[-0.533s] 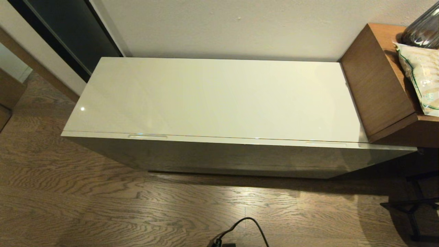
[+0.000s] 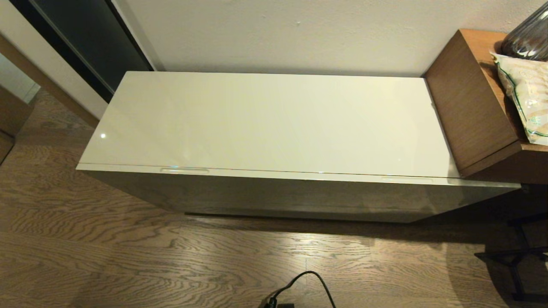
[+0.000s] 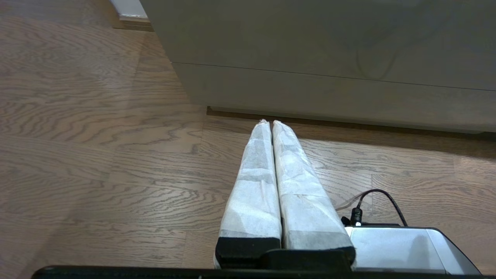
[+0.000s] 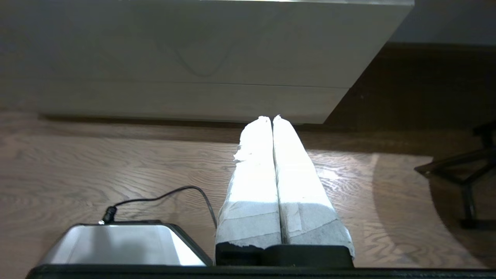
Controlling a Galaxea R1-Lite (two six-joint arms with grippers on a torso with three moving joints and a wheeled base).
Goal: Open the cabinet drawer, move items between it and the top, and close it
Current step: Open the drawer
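The low cabinet's glossy cream top [image 2: 265, 122] lies bare before me. Its drawer [image 2: 299, 194] is closed, with one slim handle [image 2: 184, 170] on the left and another [image 2: 406, 179] on the right of the front's upper edge. No tissue pack shows in any view. My left gripper [image 3: 269, 122] hangs low over the floor in front of the cabinet front [image 3: 329, 50], shut with nothing in it. My right gripper [image 4: 271, 118] is likewise shut and empty, low near the cabinet's right corner [image 4: 337, 100]. Neither arm shows in the head view.
A taller brown wooden unit [image 2: 475, 102] adjoins the cabinet on the right, holding a bag [image 2: 528, 98] and a dark glass vase [image 2: 528, 36]. A black cable [image 2: 304, 284] lies on the wood floor in front. Dark stand legs [image 2: 518, 256] are at the right.
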